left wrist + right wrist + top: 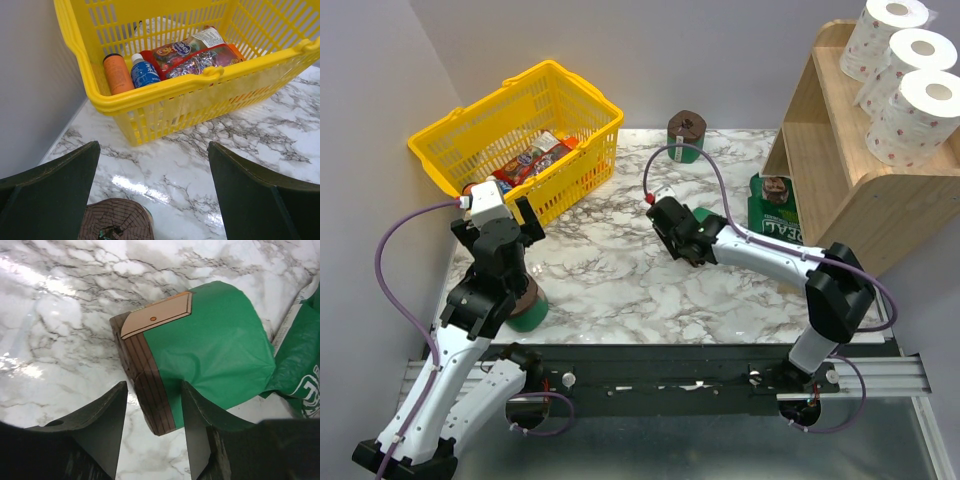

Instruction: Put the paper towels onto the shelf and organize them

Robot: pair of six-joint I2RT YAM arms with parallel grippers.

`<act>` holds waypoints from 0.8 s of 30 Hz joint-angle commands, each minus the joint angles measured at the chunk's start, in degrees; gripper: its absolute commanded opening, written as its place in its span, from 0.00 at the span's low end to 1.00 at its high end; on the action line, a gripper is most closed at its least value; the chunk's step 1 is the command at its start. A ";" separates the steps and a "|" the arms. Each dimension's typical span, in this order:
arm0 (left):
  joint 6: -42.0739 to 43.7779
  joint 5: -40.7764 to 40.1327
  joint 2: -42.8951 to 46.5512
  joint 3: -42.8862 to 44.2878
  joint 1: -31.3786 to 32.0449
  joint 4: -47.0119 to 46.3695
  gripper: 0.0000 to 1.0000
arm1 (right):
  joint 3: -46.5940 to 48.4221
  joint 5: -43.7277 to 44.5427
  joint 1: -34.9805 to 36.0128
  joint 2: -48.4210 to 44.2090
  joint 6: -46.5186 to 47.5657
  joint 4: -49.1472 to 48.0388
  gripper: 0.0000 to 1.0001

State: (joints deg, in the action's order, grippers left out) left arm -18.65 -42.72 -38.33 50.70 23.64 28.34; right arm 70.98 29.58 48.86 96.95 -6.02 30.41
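Note:
Three white paper towels (912, 85) lie in a row on the top tier of the wooden shelf (840, 170). A green roll with brown ends (210, 345) lies on the marble. My right gripper (154, 390) straddles its brown end. The right finger (200, 410) dents the green wrap, while a sliver of table shows beside the left finger; the jaws are open and narrow. From above, this gripper (672, 232) sits mid-table over that roll (698, 214). My left gripper (154, 147) hangs wide open and empty before the basket, with another green roll (117, 220) just below it.
A yellow basket (520, 110) holding a canister, a bottle and snack packs stands at the back left. One green roll (686, 133) stands upright at the back. A green package (772, 222) rests by the shelf's foot. A third roll lies by the left arm.

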 commanded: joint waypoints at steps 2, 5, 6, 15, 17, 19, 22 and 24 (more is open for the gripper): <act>-0.33 0.80 -0.08 -0.42 0.00 -1.62 0.99 | -1.72 -6.46 4.57 -1.76 -7.58 -0.44 0.54; -0.42 0.71 -0.08 -0.42 0.00 -1.53 0.99 | -2.07 -7.69 7.73 -2.38 -10.23 -0.44 0.53; -0.42 0.71 0.00 -0.51 0.00 -1.53 0.99 | -2.07 -8.66 8.44 -2.38 -10.93 -0.79 0.53; -0.42 0.80 0.09 -0.51 0.00 -1.53 0.99 | -0.40 -9.12 12.84 -4.65 -11.99 -0.71 0.54; -0.42 0.80 0.18 -0.60 0.00 -1.44 0.99 | -1.36 -4.82 12.66 -6.23 -11.21 -0.62 0.54; -0.33 0.88 0.27 -0.60 0.00 -1.44 0.99 | -2.16 0.20 10.66 -8.26 -9.37 -0.53 0.52; -0.42 1.32 0.09 -0.69 0.09 -1.53 0.99 | -3.21 2.14 5.39 -10.19 -6.47 -0.44 0.35; -0.42 1.41 0.09 -0.69 0.09 -1.53 0.99 | -3.74 3.72 3.09 -11.07 -3.93 -0.44 0.29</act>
State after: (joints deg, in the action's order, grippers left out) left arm -18.65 -42.48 -38.48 50.70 23.64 28.34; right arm 68.79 26.20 57.30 88.29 -13.72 30.04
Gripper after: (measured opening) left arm 0.988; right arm 0.339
